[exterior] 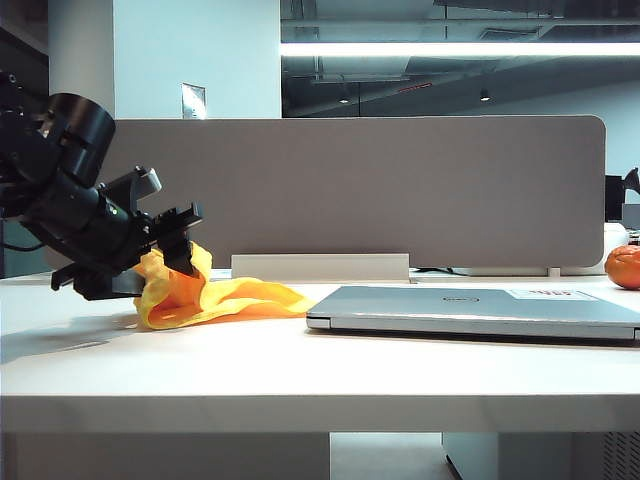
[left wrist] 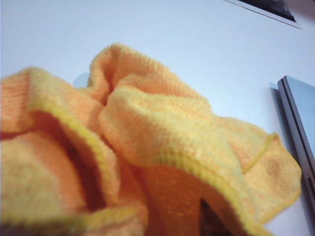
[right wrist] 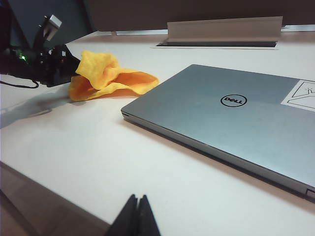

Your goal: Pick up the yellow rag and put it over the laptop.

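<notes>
The yellow rag (exterior: 205, 297) lies bunched on the white desk (exterior: 300, 360), just left of the laptop (exterior: 480, 310) in the exterior view. It is a soft, knitted-looking cloth (left wrist: 162, 132), yellow with deeper orange in its hollows, thrown into thick rounded folds with a stitched hem along the edges. One end is heaped up high; the other trails flat toward the laptop's near corner and stops just short of it.

The left hand (exterior: 183, 243), black and angled downward, is at the raised end of the rag, its fingers (exterior: 186, 252) against the folds. From the right wrist view the same hand (right wrist: 61, 66) sits pressed into the cloth (right wrist: 106, 78). It has not yet closed on the fabric.

The laptop (right wrist: 231, 123) is shut: a thin, flat, silver-grey slab with a smooth matte lid, a small round logo (right wrist: 233, 101) and a white sticker (right wrist: 302, 94).

The right hand (right wrist: 138, 216) hangs low at the near edge of the desk, well apart from the rag, its dark fingertips pressed together.

Behind stands a grey fabric partition (exterior: 380, 190) with a pale cable tray (exterior: 320, 266) at its foot. A round orange fruit (exterior: 624, 267) sits beyond the laptop at the far right.
</notes>
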You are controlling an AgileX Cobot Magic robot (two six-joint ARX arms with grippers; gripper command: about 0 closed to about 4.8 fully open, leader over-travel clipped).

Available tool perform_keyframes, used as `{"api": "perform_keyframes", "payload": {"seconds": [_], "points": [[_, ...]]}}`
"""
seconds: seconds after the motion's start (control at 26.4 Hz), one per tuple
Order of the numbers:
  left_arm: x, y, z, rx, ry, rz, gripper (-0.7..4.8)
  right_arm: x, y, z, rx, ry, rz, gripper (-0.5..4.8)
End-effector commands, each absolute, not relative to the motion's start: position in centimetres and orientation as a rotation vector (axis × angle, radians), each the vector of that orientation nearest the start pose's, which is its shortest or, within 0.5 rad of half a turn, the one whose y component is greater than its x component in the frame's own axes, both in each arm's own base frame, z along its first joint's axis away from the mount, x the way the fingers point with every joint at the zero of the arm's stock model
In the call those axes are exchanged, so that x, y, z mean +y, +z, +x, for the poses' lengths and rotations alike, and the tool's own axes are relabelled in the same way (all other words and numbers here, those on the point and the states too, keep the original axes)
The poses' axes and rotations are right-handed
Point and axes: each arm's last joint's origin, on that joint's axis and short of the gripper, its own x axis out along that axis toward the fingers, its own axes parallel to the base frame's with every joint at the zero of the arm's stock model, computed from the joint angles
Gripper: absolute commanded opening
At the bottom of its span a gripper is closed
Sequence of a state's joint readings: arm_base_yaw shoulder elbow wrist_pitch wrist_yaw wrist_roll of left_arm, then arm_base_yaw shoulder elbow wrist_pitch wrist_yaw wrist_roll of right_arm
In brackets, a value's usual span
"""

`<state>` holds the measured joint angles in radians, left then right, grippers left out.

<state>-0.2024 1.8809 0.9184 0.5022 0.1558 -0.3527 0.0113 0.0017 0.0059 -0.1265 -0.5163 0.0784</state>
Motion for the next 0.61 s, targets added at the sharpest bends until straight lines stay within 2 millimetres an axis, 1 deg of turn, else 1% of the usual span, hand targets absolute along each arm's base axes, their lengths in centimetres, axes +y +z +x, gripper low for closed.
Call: {"api": "perform_keyframes", "payload": {"seconds": [0.04, 0.11, 0.23, 0.34, 0.38, 0.49, 0.53, 0.57, 0.61], "points": [[-8.2, 14.8, 37.1, 0.493, -0.273, -0.327, 1.86, 1.5, 15.3, 9.3, 0.136, 0.522, 0.106, -0.06], [-8.2, 14.7, 37.1, 0.491, -0.27, -0.327, 1.11, 1.5, 15.3, 9.3, 0.135, 0.521, 0.106, -0.06], [-8.2, 14.8, 37.1, 0.479, -0.272, -0.327, 0.63, 1.5, 15.3, 9.3, 0.136, 0.522, 0.106, -0.06], [-8.2, 15.1, 37.2, 0.455, -0.286, -0.331, -0.05, 1.5, 15.3, 9.3, 0.136, 0.522, 0.106, -0.06], [-8.3, 15.3, 37.3, 0.438, -0.302, -0.335, -0.05, 1.5, 15.3, 9.3, 0.136, 0.522, 0.106, -0.06], [-8.6, 17.2, 37.3, 0.336, -0.408, -0.35, -0.06, 1.5, 15.3, 9.3, 0.136, 0.521, 0.106, -0.06], [-8.8, 18.3, 37.2, 0.282, -0.439, -0.35, -0.06, 1.5, 15.3, 9.3, 0.136, 0.521, 0.106, -0.06], [-8.8, 18.8, 37.2, 0.255, -0.452, -0.349, -0.06, 1.5, 15.3, 9.3, 0.136, 0.522, 0.106, -0.06], [-9.1, 20.0, 36.9, 0.2, -0.474, -0.347, -0.06, 1.5, 15.3, 9.3, 0.136, 0.521, 0.106, -0.06]]}}
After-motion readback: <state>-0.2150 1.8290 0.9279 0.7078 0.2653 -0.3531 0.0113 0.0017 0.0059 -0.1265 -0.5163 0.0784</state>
